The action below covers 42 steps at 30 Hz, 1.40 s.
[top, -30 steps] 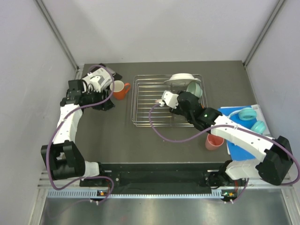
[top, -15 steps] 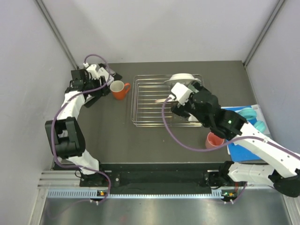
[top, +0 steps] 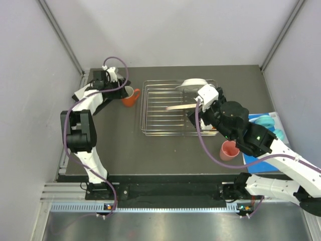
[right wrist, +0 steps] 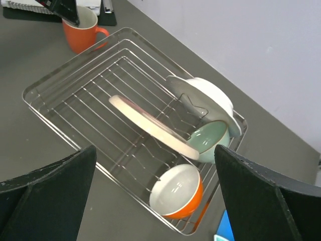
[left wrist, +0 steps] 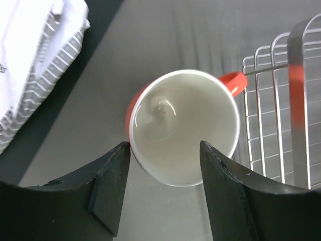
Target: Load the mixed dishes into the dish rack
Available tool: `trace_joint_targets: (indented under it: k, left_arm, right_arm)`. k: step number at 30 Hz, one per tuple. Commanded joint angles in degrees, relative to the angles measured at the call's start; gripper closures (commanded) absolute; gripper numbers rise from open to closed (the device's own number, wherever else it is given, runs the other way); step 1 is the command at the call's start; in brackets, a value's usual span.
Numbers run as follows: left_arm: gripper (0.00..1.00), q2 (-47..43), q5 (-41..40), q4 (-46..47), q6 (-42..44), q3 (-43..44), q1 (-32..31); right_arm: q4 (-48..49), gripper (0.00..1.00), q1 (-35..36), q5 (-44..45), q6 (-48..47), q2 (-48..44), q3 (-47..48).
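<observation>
The orange mug [left wrist: 183, 125] stands upright on the table just left of the dish rack [top: 156, 118], its handle toward the wires. My left gripper [left wrist: 164, 150] hovers over the mug's near rim, open and holding nothing. In the rack a pink-and-cream plate [right wrist: 150, 125] leans on edge, beside a white plate [right wrist: 205, 98], a mint green bowl [right wrist: 210, 138] and an orange bowl [right wrist: 178, 193]. My right gripper [right wrist: 154, 150] is wide open and empty, high above the rack. The salmon-pink cup [top: 229, 149] stands on the table right of the rack.
A white cloth with dark checks lies just left of the mug. A blue mat [top: 257, 150] with two turquoise rings [top: 264, 122] sits at the right edge. The right arm's forearm crosses above the cup.
My right gripper opened, let go of the pink-and-cream plate in the rack and rose back to the right. The left gripper moved forward to the mug.
</observation>
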Motion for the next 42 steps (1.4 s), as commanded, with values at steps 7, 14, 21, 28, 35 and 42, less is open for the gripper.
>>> trace_joint_targets:
  k: [7, 14, 21, 28, 35, 42]
  left_arm:
    - [0.51, 3.7, -3.1, 2.3, 0.7, -0.3, -1.0]
    - [0.62, 4.6, -3.7, 2.1, 2.5, -1.9, -1.0]
    - [1.0, 1.7, -4.6, -0.6, 3.2, -4.1, -0.2]
    - [1.0, -13.4, 5.3, -4.3, -0.4, -5.4, 5.0]
    - [1.0, -35.9, 26.0, -7.9, -5.7, -4.2, 5.6]
    - [1.0, -55.0, 35.8, 10.5, -7.0, -9.8, 4.7]
  right_arm:
    - [1.7, 0.0, 0.5, -1.8, 9.5, 0.1, 3.0]
    - [2.4, 0.0, 0.7, -6.3, 13.7, 1.1, 1.3]
    - [4.0, 0.0, 0.6, -8.6, 17.8, 1.5, -0.6]
    - [8.8, 0.01, 0.1, -16.5, 24.2, 4.9, -0.9]
    - [26.9, 0.0, -8.5, -43.4, 45.7, 10.2, -5.1]
    - [63.2, 0.0, -12.1, -61.8, 76.7, 16.8, -13.0]
